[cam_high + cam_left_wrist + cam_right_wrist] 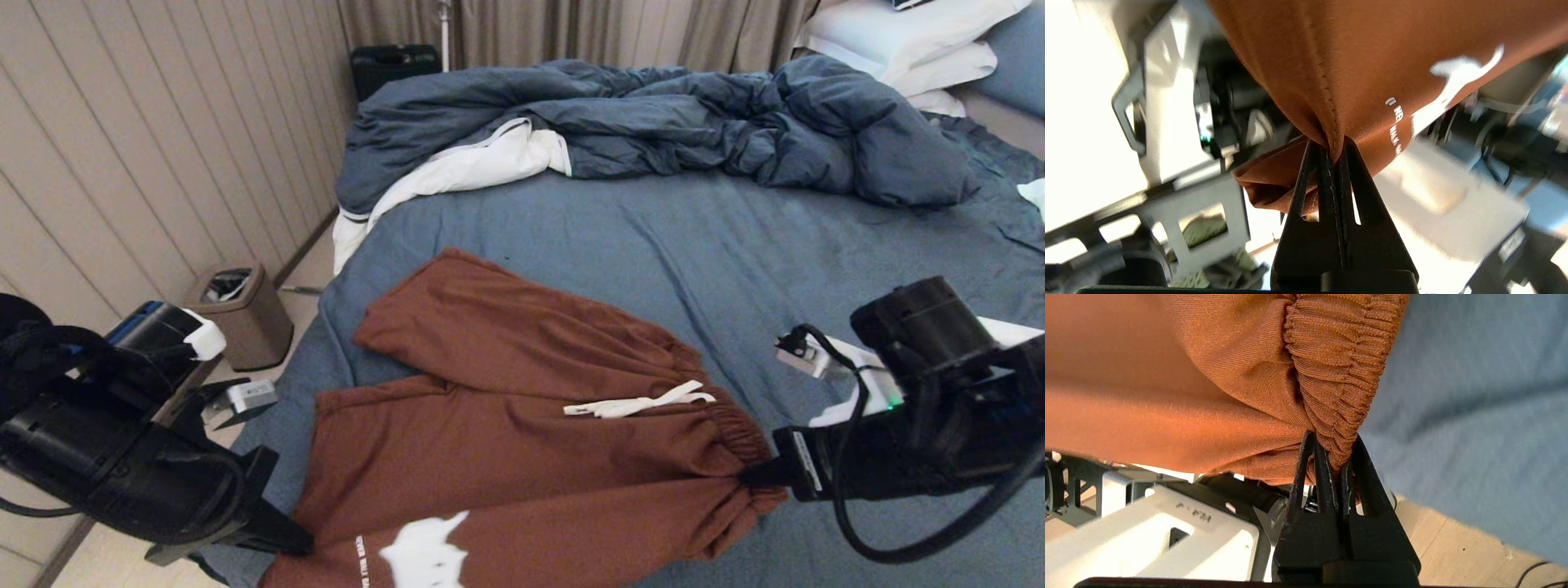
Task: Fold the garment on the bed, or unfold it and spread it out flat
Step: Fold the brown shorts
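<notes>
The rust-brown garment (522,408) lies on the near part of the bed (735,245), legs pointing left, gathered waistband at the right, white drawstring (637,403) on top. My left gripper (304,545) is shut on the hem of the near leg, beside the white graphic (424,551); the left wrist view shows the stitched hem (1331,122) pinched between its fingers (1359,175). My right gripper (755,475) is shut on the near end of the waistband (1339,396). The near leg is lifted off the sheet between both grippers.
A rumpled dark blue duvet (653,122) with white lining crosses the far half of the bed. White pillows (906,41) lie at the far right. A brown waste bin (241,314) stands on the floor left of the bed, by the panelled wall.
</notes>
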You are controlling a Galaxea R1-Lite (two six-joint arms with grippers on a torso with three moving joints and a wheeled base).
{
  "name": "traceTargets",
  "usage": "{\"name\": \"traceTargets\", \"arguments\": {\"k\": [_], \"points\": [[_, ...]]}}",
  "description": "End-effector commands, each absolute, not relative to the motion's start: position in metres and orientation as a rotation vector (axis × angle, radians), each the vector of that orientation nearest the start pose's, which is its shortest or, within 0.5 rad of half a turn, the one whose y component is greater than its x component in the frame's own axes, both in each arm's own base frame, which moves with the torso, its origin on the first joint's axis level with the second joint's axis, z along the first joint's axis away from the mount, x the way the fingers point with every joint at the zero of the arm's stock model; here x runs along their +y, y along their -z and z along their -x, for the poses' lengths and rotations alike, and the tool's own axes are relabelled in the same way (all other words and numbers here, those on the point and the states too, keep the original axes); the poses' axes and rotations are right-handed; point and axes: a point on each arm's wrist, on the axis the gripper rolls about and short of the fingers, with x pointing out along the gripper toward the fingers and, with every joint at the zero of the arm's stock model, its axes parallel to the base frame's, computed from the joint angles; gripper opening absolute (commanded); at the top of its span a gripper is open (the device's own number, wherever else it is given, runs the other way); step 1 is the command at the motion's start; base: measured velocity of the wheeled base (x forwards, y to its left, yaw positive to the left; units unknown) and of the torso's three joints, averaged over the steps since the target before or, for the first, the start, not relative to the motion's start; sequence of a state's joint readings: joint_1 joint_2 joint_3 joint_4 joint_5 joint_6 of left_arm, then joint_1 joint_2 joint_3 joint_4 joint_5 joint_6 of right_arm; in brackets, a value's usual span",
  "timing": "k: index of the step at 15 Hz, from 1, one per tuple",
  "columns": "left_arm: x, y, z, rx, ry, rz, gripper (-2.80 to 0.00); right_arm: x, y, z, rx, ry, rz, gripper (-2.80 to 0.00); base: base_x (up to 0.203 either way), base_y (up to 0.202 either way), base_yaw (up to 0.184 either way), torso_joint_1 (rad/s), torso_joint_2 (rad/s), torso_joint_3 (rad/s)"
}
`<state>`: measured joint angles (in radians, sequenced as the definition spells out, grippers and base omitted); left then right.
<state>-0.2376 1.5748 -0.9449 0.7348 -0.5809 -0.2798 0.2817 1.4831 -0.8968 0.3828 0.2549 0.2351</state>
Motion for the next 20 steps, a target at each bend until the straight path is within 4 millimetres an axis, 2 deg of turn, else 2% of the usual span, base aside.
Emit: {"name": "traceTargets", "arguments": {"k": [1,7,11,13,16,20], "points": [[-0.061,-0.168,-0.177,1.462,0.518,0.445,-2.80,0.061,-0.182,-0.189,1.019,-0.381,-0.199,-2.80,0.000,0.000,0.000,0.000,0.00,0.000],[-0.051,-0.192,-0.134,1.435,0.542,0.442,-2.80,0.051,-0.182,-0.149,1.007,-0.396,-0.196,-2.80,0.000,0.000,0.000,0.000,0.00,0.000],[-0.050,-0.192,-0.127,1.460,0.557,0.456,-2.80,0.047,-0.180,-0.134,1.007,-0.400,-0.196,-2.80,0.000,0.000,0.000,0.000,0.00,0.000],[-0.051,-0.197,-0.131,1.433,0.563,0.456,-2.80,0.046,-0.182,-0.129,0.993,-0.403,-0.198,-2.80,0.000,0.000,0.000,0.000,0.00,0.000],[-0.057,-0.227,-0.155,1.313,0.591,0.456,-2.80,0.048,-0.188,-0.139,0.975,-0.401,-0.203,-2.80,0.000,0.000,0.000,0.000,0.00,0.000],[-0.071,-0.257,-0.220,1.214,0.583,0.490,-2.80,0.057,-0.186,-0.173,1.019,-0.387,-0.204,-2.80,0.000,0.000,0.000,0.000,0.00,0.000]]}}
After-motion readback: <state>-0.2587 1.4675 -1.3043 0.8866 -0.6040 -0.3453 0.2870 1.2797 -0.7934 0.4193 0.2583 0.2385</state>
